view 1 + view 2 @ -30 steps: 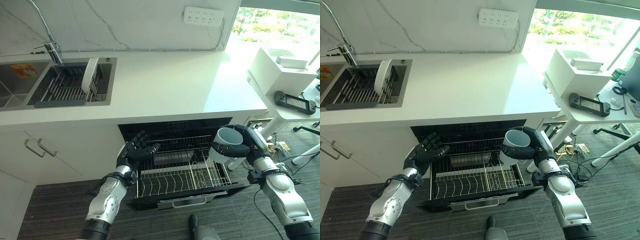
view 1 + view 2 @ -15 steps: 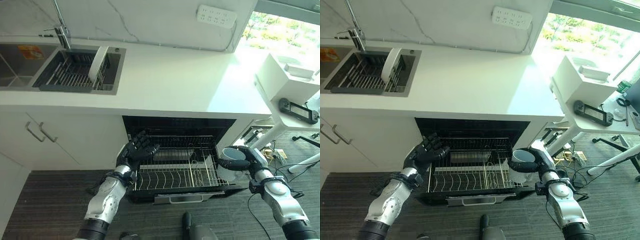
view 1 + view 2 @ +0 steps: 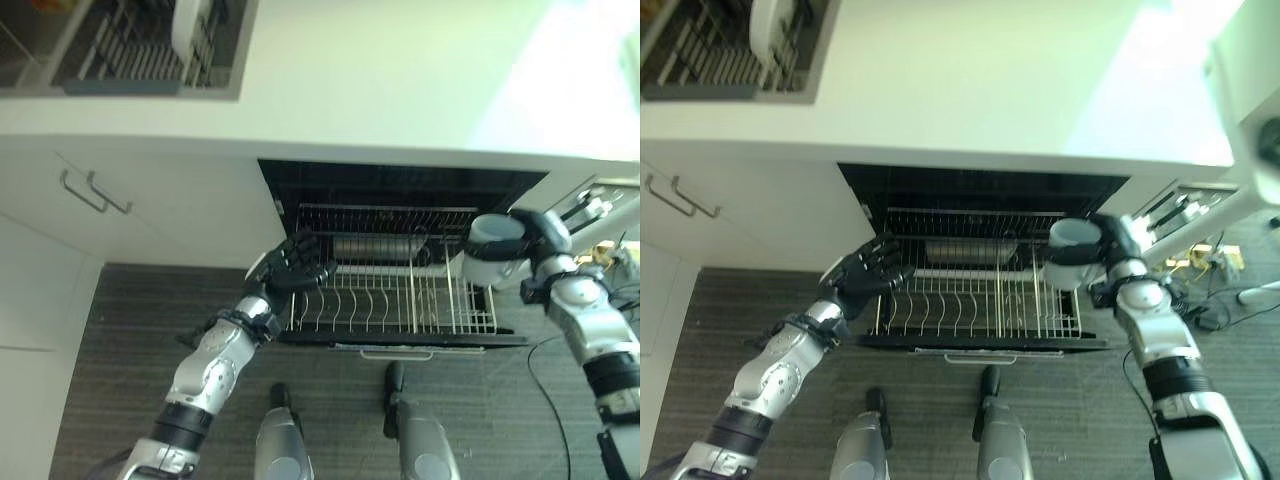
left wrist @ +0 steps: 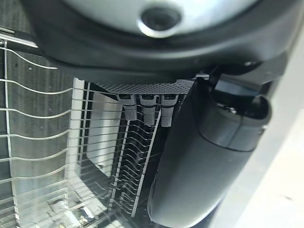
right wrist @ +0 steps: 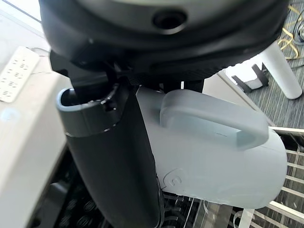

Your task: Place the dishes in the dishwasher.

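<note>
Over the rack's (image 3: 390,300) right edge, right hand (image 3: 535,235) apparently grips mug (image 3: 488,250)

White countertop (image 3: 400,90), white cabinets (image 3: 150,220), dark wood-grain floor (image 3: 130,330).

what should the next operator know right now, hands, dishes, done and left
Right hand is shut on a pale mug, held over the right end of the pulled-out dishwasher rack.
Left hand is open, holding nothing, at the rack's left edge.
A white plate stands in the sink rack on the counter.
Done: dishwasher open, mug brought to the rack.
Left: set the mug down, then fetch the plate.
</note>
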{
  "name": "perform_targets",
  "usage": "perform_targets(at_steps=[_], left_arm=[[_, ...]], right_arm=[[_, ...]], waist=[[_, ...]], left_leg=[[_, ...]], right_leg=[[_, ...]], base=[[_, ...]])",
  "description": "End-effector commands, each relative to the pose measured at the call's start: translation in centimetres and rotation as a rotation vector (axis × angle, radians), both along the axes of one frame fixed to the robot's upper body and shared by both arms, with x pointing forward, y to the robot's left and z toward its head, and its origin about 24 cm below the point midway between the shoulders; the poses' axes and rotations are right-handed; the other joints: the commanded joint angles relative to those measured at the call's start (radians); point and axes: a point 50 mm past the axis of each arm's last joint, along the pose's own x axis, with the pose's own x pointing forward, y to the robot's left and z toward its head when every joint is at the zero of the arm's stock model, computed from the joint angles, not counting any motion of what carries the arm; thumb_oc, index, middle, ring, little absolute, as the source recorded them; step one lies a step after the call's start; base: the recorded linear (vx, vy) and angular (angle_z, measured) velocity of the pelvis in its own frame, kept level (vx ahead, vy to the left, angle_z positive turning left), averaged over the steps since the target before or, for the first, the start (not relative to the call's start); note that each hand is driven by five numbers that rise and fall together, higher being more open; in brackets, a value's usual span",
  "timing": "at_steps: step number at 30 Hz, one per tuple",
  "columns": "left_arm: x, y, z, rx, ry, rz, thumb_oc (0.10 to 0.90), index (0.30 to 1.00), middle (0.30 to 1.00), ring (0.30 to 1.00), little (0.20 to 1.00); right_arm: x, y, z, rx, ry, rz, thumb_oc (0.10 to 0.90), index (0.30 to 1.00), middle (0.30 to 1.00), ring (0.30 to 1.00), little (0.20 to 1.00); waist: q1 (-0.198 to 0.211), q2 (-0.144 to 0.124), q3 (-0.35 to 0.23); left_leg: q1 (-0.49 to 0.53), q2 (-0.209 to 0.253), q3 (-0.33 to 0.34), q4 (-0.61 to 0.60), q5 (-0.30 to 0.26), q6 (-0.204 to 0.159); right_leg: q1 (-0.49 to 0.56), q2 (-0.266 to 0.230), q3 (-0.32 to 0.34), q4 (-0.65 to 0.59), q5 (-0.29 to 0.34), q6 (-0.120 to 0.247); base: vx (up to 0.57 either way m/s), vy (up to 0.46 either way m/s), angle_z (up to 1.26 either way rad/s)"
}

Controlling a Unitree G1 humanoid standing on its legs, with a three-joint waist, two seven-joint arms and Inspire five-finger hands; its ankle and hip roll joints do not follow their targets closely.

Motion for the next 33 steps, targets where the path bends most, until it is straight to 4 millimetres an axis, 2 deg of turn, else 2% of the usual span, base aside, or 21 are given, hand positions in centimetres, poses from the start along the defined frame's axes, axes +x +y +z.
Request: perform_targets(at_steps=[1, 11, 19, 33], left_arm=[[0.1, -1.8, 5.0, -0.098, -0.253, -0.084, 0.800, 0.900, 0.900, 0.900, 0.900], [0.9, -1.8, 7.0, -0.139, -0.328, -0.101, 0.800, 0.900, 0.900, 0.900, 0.900], [1.0, -1.6, 9.5, -0.139, -0.415, -0.110, 0.800, 0.900, 0.900, 0.900, 0.900], [0.8, -1.4, 10.3, -0.175, -0.445, -0.113, 0.800, 0.900, 0.900, 0.900, 0.900]], right_arm=[[0.6, -0.5, 6.3, -0.042, -0.212, -0.010, 0.400, 0.300, 0.300, 0.300, 0.300], [1.4, -1.8, 9.2, -0.055, -0.223, -0.057, 0.400, 0.300, 0.300, 0.300, 0.300], [2.2, -1.7, 9.9, -0.049, -0.200, -0.061, 0.400, 0.300, 0.300, 0.300, 0.300], [3.1, -0.7, 9.5, -0.068, -0.159, -0.044, 0.400, 0.300, 0.300, 0.300, 0.300]], waist=[[0.014, -0.008, -0.104], [0.016, 0.004, -0.073], [0.022, 0.027, -0.038], [0.030, 0.052, -0.012]], left_leg=[[0.029, -0.039, 0.041, -0.015, -0.102, 0.044], [-0.011, -0.055, 0.036, -0.015, -0.099, 0.043], [-0.050, -0.071, 0.030, -0.015, -0.098, 0.042], [-0.085, -0.091, 0.019, -0.015, -0.103, 0.045]], right_leg=[[-0.010, -0.048, -0.019, 0.156, -0.260, 0.052], [-0.055, -0.053, -0.015, 0.156, -0.257, 0.050], [-0.101, -0.058, -0.015, 0.156, -0.253, 0.048], [-0.148, -0.064, -0.009, 0.156, -0.246, 0.048]], base=[[-0.17, 0.054, 0.00], [-0.06, 0.022, 0.00], [-0.04, 0.005, 0.01], [0.00, 0.000, 0.00]])
